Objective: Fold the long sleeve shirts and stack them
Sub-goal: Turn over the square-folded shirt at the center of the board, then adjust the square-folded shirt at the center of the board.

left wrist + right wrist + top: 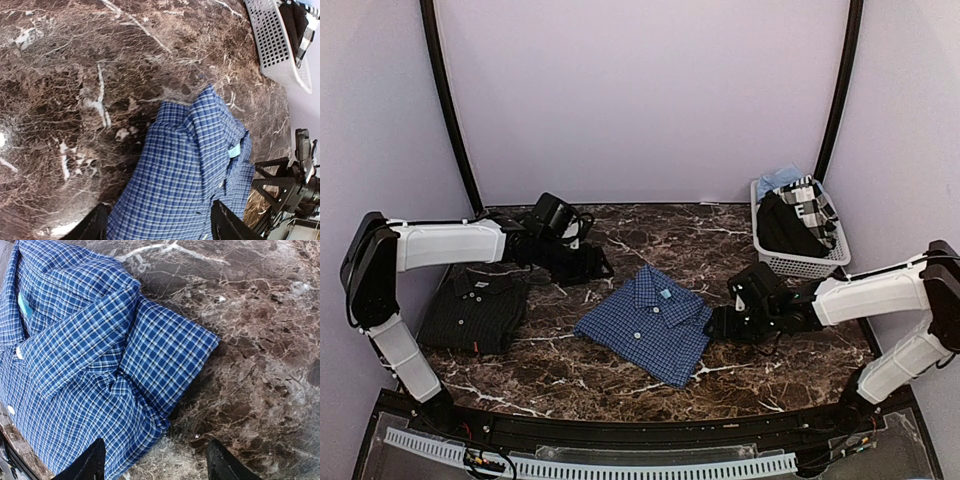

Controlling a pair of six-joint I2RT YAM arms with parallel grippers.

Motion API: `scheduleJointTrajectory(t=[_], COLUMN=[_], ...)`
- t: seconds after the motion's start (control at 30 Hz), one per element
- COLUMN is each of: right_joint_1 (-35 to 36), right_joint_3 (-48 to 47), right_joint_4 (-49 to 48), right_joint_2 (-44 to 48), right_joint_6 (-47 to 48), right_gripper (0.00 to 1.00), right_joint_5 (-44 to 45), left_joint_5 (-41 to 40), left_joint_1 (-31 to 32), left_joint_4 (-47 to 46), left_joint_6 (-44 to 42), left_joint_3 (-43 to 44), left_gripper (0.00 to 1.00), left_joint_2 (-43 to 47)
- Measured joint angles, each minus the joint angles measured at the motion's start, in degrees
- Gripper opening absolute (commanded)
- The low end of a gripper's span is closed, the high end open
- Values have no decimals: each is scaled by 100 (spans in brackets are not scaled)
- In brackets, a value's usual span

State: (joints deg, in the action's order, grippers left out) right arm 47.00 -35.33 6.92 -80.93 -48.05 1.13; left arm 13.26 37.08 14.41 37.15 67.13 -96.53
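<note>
Beside right jaws, blue shirt (648, 322)

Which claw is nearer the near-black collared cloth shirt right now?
Left. The left claw sits just behind and to the right of the near-black shirt. The right claw is past the blue checked cloth shirt, at its right edge.

Your top camera looks down from high behind the near edge over the whole table (650, 235). Both wrist cameras sit close, aimed down at the blue shirt (90, 365) mid-table; the left also catches the far-right basket (272, 45).
</note>
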Motion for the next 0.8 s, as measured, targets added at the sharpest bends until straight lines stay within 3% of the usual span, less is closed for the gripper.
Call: scheduleJointTrajectory(t=[0.27, 0.6, 0.73, 0.8], right_joint_1=[179, 319, 356, 367], right_joint_3=[-378, -745, -907, -981], right_joint_4=[-11, -136, -295, -354], right_joint_2=[-619, -1075, -1307, -1414], right_joint_6=[74, 136, 160, 168], right_gripper=[62, 56, 44, 34], right_joint_5=[155, 391, 428, 431], left_joint_5=[417, 1029, 1150, 1191], left_joint_1=[-221, -173, -48, 26], left_joint_4=[81, -199, -315, -367], left_joint_6=[-647, -848, -820, -772], left_joint_3=[-111, -162, -157, -157], left_gripper=[70, 68, 54, 35], left_joint_2=[-420, -1176, -1235, -1274])
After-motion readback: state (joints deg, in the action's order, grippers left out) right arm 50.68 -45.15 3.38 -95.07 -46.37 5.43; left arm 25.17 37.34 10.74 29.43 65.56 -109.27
